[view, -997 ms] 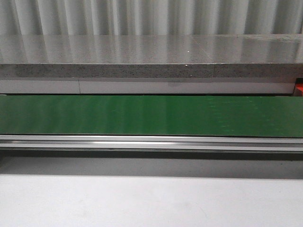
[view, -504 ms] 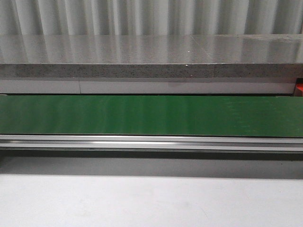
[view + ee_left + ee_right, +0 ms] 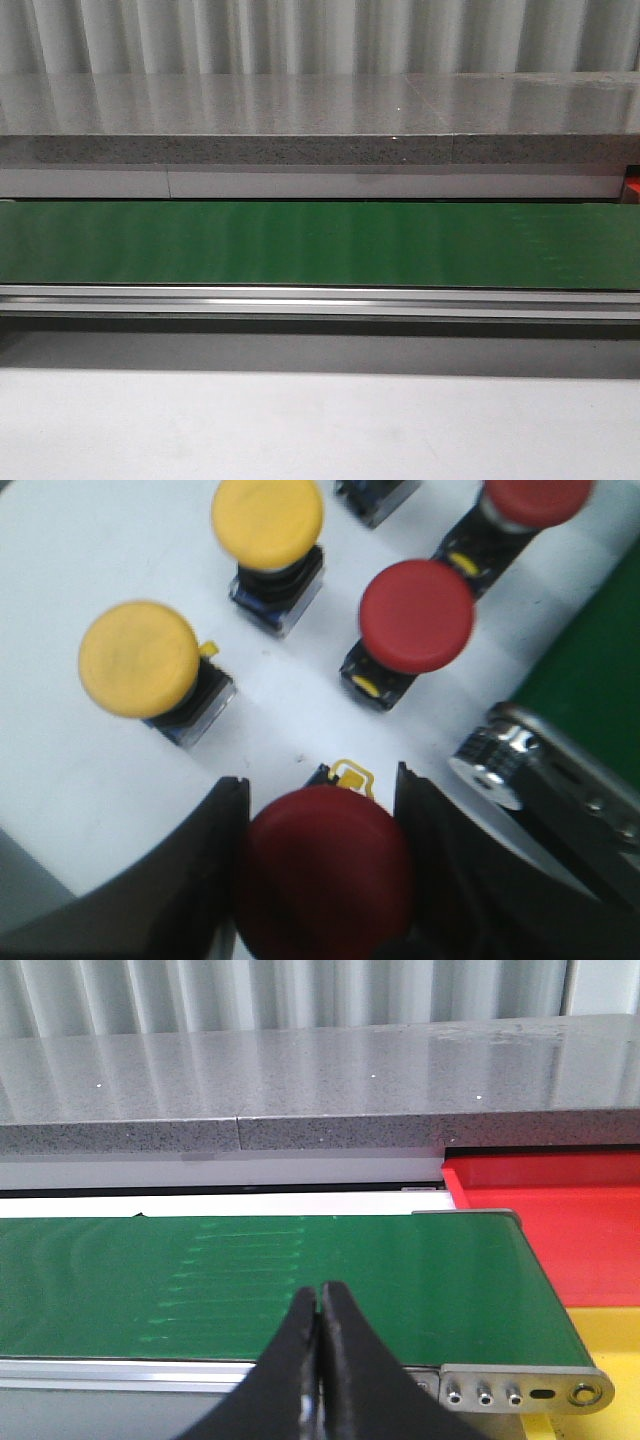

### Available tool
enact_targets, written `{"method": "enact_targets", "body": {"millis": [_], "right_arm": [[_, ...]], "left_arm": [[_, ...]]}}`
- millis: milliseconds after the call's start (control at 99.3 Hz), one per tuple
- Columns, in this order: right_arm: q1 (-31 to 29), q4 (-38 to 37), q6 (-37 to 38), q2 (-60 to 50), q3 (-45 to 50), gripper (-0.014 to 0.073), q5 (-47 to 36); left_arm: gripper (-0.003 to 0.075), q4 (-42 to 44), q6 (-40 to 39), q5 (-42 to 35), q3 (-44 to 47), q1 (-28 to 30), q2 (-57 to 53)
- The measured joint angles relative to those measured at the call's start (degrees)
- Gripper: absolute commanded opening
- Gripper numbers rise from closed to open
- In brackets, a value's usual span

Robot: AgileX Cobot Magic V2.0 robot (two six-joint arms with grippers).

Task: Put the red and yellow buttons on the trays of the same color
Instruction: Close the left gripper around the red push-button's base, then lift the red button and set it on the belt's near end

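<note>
Left gripper [image 3: 322, 880] straddling a red button [image 3: 325, 875], fingers [image 3: 205, 880] pressed to either side of its cap and apparently clamped on it. Beyond it on the white table [image 3: 60, 770], well clear: two yellow buttons [image 3: 138, 660] [image 3: 268, 522] and two more red ones [image 3: 417, 616] [image 3: 535, 500], with the belt roller [image 3: 490, 770] just beside. Best lifted straight up before swinging, to avoid clipping the near red cap or the roller; grip on a rounded cap looks prone to slipping, so slow and level.

Right gripper [image 3: 320, 1360] hanging idle over the green belt [image 3: 250, 1280], fingers pressed together, nothing held. Red tray [image 3: 570, 1220] past the belt end, yellow tray [image 3: 615, 1335] next to it: red tray the target.

Front view unchanged from a second ago: bare belt [image 3: 320, 245], no arm, no button.
</note>
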Motion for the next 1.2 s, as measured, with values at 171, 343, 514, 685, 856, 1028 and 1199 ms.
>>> {"method": "enact_targets", "body": {"millis": [171,343,514,685,856,1028,1199], "right_arm": [[0.0,0.0,0.0,0.0,0.0,-0.0124,0.0],[0.0,0.0,0.0,0.0,0.0,-0.0124,0.0],[0.0,0.0,0.0,0.0,0.0,-0.0124,0.0],[0.0,0.0,0.0,0.0,0.0,-0.0124,0.0],[0.0,0.0,0.0,0.0,0.0,-0.0124,0.0],[0.0,0.0,0.0,0.0,0.0,-0.0124,0.0],[0.0,0.0,0.0,0.0,0.0,-0.0124,0.0]], "left_arm": [[-0.0019,-0.68,5.5,7.18,-7.9,-3.54,-3.44],[-0.0019,-6.28,13.09,9.89,-15.51,-6.76,-2.26],[-0.0019,-8.49,15.47,10.24,-20.95,-10.03,3.85],[-0.0019,-8.95,15.76,10.24,-24.79,-12.79,12.2],[-0.0019,-9.46,15.8,9.78,-28.19,-14.82,19.12],[-0.0016,-9.92,16.03,9.07,-29.8,-15.73,22.74],[0.0183,-11.14,16.8,9.03,-29.84,-15.86,23.81]]}}
